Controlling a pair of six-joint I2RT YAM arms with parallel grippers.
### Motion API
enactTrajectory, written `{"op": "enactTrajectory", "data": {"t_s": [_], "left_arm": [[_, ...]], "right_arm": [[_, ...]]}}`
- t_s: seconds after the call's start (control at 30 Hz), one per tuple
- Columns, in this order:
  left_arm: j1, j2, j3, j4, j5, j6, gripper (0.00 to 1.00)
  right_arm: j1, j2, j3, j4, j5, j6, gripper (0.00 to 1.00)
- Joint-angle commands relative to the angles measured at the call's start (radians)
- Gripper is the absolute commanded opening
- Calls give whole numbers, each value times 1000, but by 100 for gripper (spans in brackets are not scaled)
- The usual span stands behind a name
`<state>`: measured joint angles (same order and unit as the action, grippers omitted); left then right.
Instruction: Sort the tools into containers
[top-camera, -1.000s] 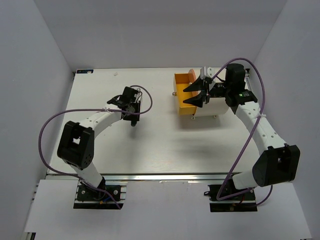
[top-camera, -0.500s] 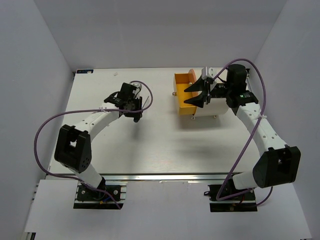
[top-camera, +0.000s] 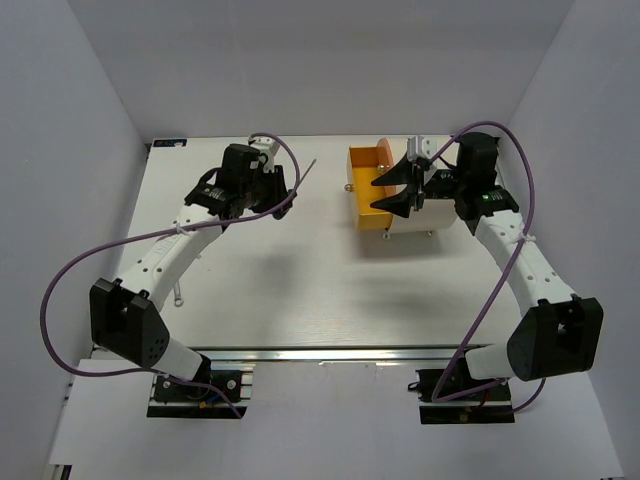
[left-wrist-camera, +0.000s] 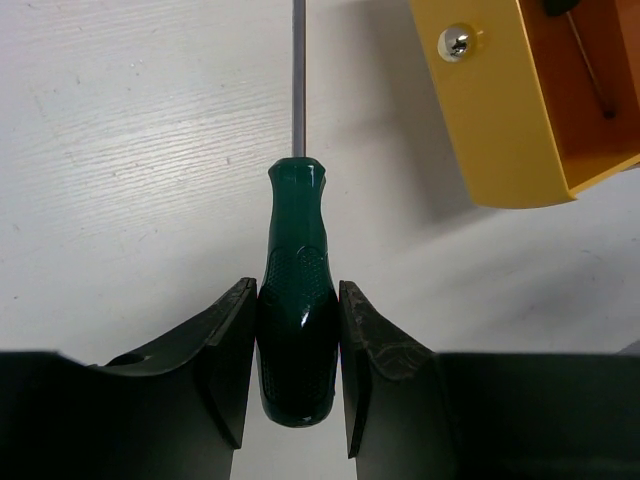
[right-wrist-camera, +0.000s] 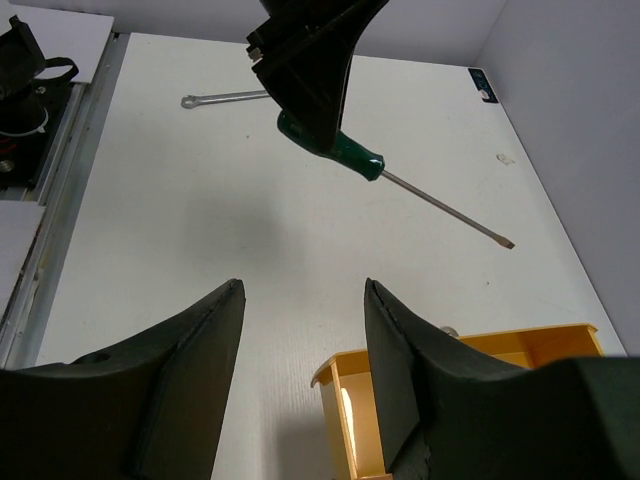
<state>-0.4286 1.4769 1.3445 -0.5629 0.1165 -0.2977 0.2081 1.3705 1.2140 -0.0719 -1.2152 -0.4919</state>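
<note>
Top view: we are carrying the green screwdriver (top-camera: 303, 176) in the left gripper (top-camera: 280, 190), left of the orange drawer (top-camera: 357, 195); the right gripper (top-camera: 400, 186) is hovering over that drawer.
Left wrist: the left gripper is pinching the screwdriver's handle.
Right wrist: jaws are gaping, empty.
Next move: we are judging it as travel over the drawer wall, then release.
</note>
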Motion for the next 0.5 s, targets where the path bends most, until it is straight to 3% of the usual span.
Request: {"op": "enactTrajectory", "data": {"t_s": [0.0,0.2,0.47], "left_arm": [[-1,-44,56,20,41,-35,6],[-1,-37,157,31,77,-67,5],[-1,-18,185,86,178,-110,5]], "right_arm": [[-13,-34,-4,41,-21,16,57],[-29,-50,-19,60,-20,44,57],[-87,-111,-93,221,5,157,56]]}}
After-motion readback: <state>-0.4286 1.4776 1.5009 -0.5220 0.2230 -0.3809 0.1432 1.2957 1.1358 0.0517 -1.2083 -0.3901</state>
